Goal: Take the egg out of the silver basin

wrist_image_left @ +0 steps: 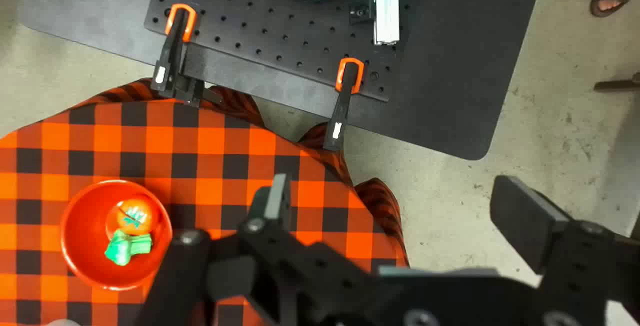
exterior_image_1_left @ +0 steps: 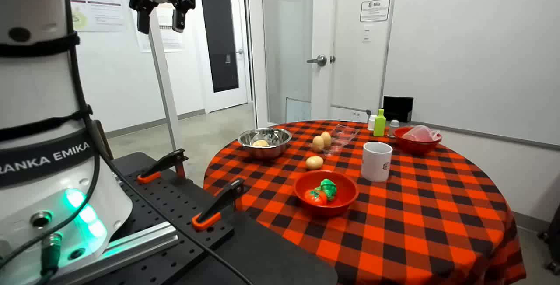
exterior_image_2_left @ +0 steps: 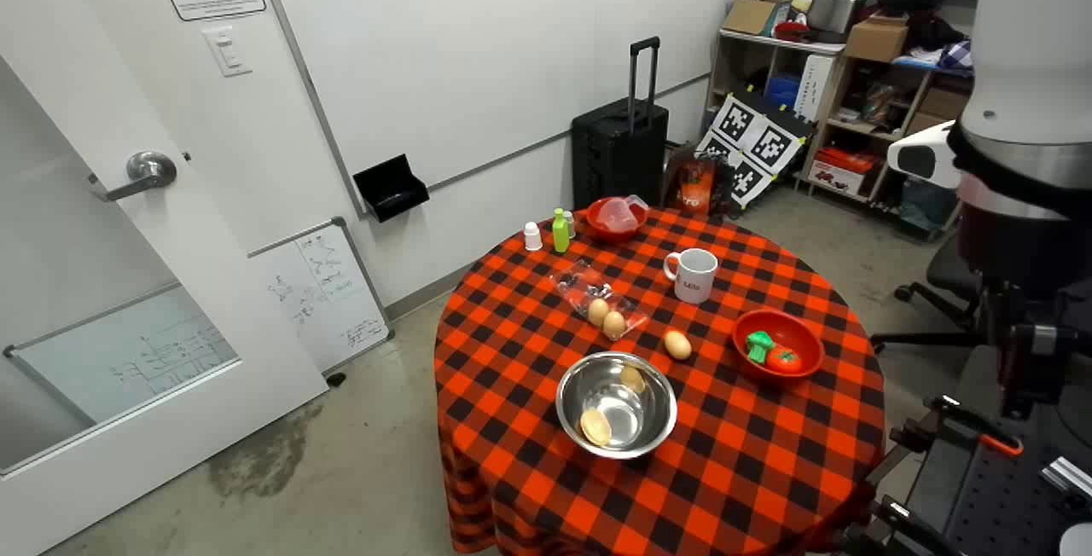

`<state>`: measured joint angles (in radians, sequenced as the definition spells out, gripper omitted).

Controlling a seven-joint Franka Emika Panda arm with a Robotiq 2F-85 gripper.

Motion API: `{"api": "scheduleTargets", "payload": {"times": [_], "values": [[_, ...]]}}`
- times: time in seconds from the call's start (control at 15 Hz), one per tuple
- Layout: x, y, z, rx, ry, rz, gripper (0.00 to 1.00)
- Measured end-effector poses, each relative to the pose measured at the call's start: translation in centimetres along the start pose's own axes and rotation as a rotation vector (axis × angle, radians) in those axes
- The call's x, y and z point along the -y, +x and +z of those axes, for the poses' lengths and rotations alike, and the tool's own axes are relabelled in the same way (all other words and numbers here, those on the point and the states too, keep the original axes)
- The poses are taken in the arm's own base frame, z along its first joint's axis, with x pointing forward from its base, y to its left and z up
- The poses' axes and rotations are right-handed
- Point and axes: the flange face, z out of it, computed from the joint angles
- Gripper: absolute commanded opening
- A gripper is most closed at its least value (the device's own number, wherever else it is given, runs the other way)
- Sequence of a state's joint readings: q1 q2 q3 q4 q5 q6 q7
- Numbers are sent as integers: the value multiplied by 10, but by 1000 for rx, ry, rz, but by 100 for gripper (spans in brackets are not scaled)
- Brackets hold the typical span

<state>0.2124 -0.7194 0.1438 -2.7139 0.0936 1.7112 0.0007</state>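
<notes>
The silver basin (exterior_image_1_left: 265, 151) stands on the round checkered table near its edge; in an exterior view its inside (exterior_image_2_left: 621, 415) shows. A pale tan egg (exterior_image_1_left: 260, 144) lies inside it, and the egg (exterior_image_2_left: 595, 426) rests against the basin's wall, with what looks like its reflection opposite. My gripper (exterior_image_1_left: 161, 22) is open and empty, high up near the robot base and well away from the basin. In the wrist view the gripper's fingers (wrist_image_left: 395, 206) are wide apart above the table's edge and the floor. The basin and its egg are out of the wrist view.
A loose egg (exterior_image_2_left: 677, 344) lies near the basin. Two eggs (exterior_image_2_left: 606, 319) sit at a clear plastic carton (exterior_image_2_left: 580, 279). A red bowl (exterior_image_1_left: 326, 208) holds a toy tomato and green broccoli. A white mug (exterior_image_1_left: 376, 161), a green bottle (exterior_image_1_left: 379, 124) and another red bowl (exterior_image_1_left: 415, 145) stand farther off.
</notes>
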Motion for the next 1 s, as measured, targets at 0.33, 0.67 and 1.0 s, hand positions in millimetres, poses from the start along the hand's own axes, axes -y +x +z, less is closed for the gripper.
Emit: {"api": "scheduleTargets", "payload": {"times": [0.33, 0.67, 1.0], "values": [[0, 0, 0, 0, 0, 0, 100], [-3, 3, 3, -22, 3, 18, 100], [-23, 28, 17, -118, -10, 73, 100]]}}
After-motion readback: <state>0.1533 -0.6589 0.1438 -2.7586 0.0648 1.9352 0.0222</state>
